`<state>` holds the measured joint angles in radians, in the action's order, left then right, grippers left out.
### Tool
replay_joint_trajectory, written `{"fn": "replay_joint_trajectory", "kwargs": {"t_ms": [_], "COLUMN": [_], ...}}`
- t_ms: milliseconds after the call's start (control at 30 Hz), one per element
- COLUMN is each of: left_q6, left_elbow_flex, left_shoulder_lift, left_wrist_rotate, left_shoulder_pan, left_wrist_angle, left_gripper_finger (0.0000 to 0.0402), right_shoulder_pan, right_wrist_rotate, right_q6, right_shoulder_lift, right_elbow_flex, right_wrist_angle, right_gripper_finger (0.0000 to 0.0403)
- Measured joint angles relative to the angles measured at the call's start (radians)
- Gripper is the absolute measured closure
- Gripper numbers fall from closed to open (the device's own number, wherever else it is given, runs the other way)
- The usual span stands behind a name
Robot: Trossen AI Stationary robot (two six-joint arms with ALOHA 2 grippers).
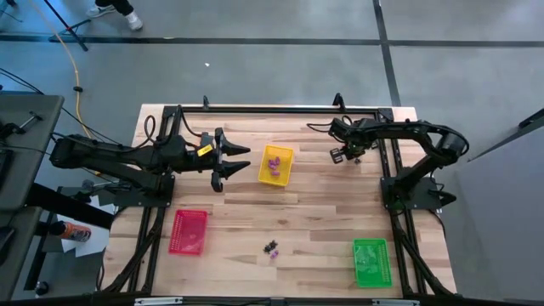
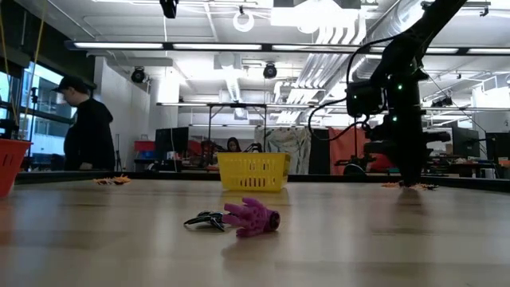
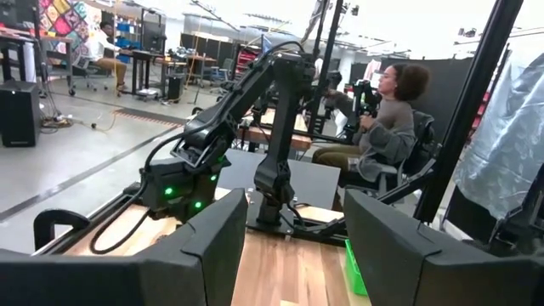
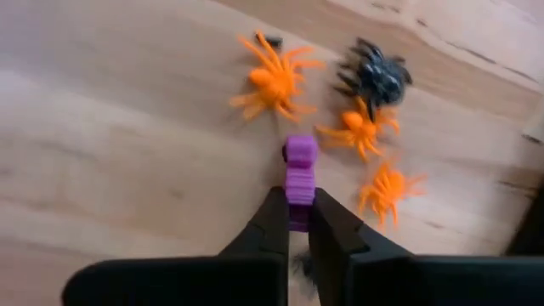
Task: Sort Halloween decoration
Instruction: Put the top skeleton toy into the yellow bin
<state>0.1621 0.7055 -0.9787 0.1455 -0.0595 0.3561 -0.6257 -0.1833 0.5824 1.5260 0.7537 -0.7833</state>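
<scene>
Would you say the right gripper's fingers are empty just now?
No, the right gripper has its fingers shut on a purple trinket, beside the orange spiders.

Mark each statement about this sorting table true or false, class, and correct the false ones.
1. The right gripper is shut on a purple trinket. True.
2. The left gripper holds an orange spider. False: its fingers are open and empty.
3. The yellow tray already holds purple pieces. True.
4. Three orange spiders and a black spider lie near the right gripper. True.
5. The green tray sits between the two grippers. False: the yellow tray does; the green one is at the table's near right corner.
</scene>
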Motion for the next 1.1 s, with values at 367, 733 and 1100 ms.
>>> {"fn": "replay_joint_trajectory", "kwargs": {"t_ms": [367, 733, 1100], "left_q6": [-0.034, -0.034, -0.035], "left_elbow_flex": [0.000, 0.000, 0.000], "left_shoulder_lift": [0.000, 0.000, 0.000], "left_wrist_rotate": [0.000, 0.000, 0.000], "left_shoulder_pan": [0.000, 0.000, 0.000], "left_wrist_angle": [0.003, 0.007, 0.008], "left_gripper_finger": [0.0213, 0.0213, 0.0213], "right_shoulder_pan": [0.101, 0.297, 0.606], "right_wrist_rotate": [0.002, 0.177, 0.164], "right_q6": [-0.028, -0.267, -0.436], "right_shoulder_lift": [-0.403, -0.792, -0.673], "right_elbow_flex": [0.000, 0.000, 0.001], "right_wrist_angle": [-0.060, 0.467, 0.986], "right_gripper_finger": [0.0399, 0.0397, 0.0396]}}
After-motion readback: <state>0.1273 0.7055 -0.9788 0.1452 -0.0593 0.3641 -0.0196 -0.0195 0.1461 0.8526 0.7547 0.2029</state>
